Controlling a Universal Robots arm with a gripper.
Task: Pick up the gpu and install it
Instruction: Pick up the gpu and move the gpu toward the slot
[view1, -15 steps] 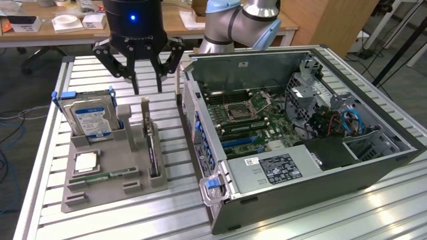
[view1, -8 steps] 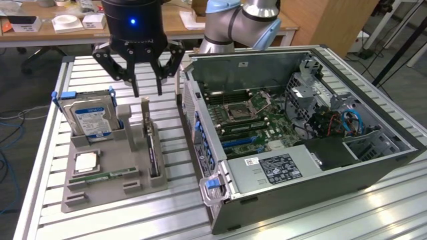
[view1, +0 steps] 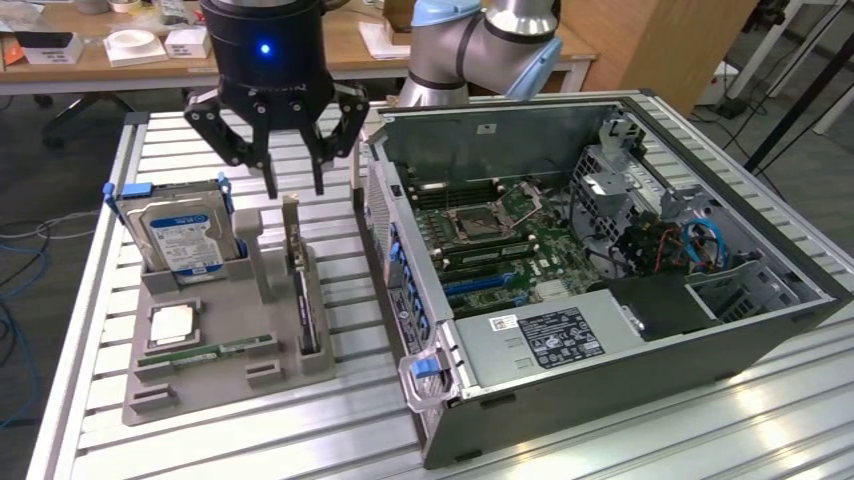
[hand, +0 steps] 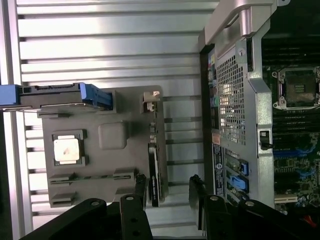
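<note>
Hard drive (view1: 183, 238), processor chip (view1: 171, 324), memory stick (view1: 200, 351), slatted table (view1: 694, 430)

Black end effector (view1: 294, 188) with a blue light; beneath it a dark card (view1: 308, 305) with a silvery bracket, grey tray (view1: 200, 385), ribbed silver table (view1: 267, 440).

You are looking at a ribbed, brushed-aluminium counter (view1: 667, 440) with a dull sheen. At nine o'clock from the smooth, satin, partly perforated grey sheet-metal computer case (view1: 574, 400), the moulded grey plastic tray (view1: 200, 392) looks matt. The thin dark gpu card (view1: 304, 300) standing in it has a bright bare-metal bracket.
</note>
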